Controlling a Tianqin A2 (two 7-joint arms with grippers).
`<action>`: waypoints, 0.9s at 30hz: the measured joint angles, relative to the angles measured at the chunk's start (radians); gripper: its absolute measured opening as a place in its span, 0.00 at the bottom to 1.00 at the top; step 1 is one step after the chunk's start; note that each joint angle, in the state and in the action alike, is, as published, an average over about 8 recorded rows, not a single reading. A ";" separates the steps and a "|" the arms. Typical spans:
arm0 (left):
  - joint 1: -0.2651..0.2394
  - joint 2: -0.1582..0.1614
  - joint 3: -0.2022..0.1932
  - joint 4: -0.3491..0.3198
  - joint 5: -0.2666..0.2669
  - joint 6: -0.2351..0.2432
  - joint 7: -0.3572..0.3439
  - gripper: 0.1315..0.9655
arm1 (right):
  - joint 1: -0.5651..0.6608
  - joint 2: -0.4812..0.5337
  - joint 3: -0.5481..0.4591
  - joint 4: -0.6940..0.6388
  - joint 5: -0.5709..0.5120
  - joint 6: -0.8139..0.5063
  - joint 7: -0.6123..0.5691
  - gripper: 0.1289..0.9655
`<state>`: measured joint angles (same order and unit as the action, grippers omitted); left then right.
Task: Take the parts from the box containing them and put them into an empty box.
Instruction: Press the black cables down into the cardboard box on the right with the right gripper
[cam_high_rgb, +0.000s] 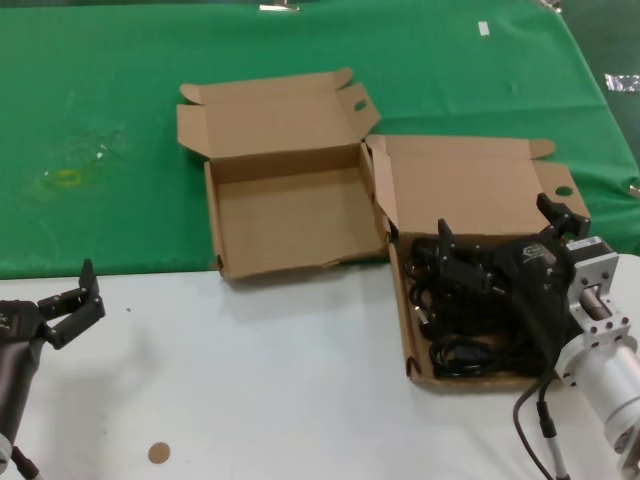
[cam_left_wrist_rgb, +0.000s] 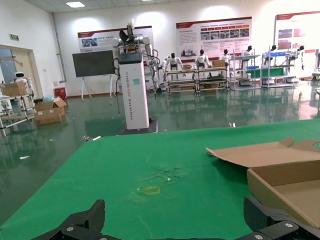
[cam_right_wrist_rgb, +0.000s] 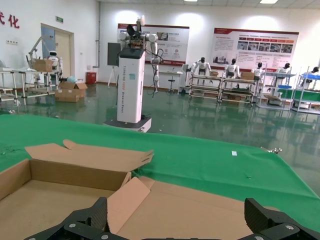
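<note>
Fingers of the right gripper (cam_high_rgb: 495, 235) stand spread apart, hanging just above the tangle of black rubber power cords with chunky plugs (cam_high_rgb: 462, 330) and holding nothing. Those cords lie directly beneath and slightly toward the robot from the fingers, heaped in the shallow brown corrugated cardboard box with the broad plain lid (cam_high_rgb: 480, 175), which sits on the right where white worktop (cam_high_rgb: 250, 380) meets green cloth (cam_high_rgb: 120, 120). Its long axis runs left to right. Touching it on the left is the empty squarish brown cardboard box with the wavy-edged lid flap (cam_high_rgb: 290, 215), the likely destination. The right arm is clearly nearer; a short descent should reach a cord. The left gripper (cam_high_rgb: 75, 305) waits well apart at the near left, fingers likewise open. No writing on either box is legible.
</note>
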<state>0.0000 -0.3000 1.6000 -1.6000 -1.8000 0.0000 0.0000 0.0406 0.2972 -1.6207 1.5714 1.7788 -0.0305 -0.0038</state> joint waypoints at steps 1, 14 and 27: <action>0.000 0.000 0.000 0.000 0.000 0.000 0.000 1.00 | 0.000 0.000 0.000 0.000 0.000 0.000 0.000 1.00; 0.000 0.000 0.000 0.000 0.000 0.000 0.000 1.00 | 0.000 0.000 0.000 0.000 0.000 0.000 0.000 1.00; 0.000 0.000 0.000 0.000 0.000 0.000 0.000 0.97 | 0.000 0.000 0.000 0.000 0.000 0.000 0.000 1.00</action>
<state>0.0000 -0.3000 1.6000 -1.6000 -1.8000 0.0000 0.0000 0.0406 0.2972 -1.6207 1.5714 1.7788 -0.0305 -0.0038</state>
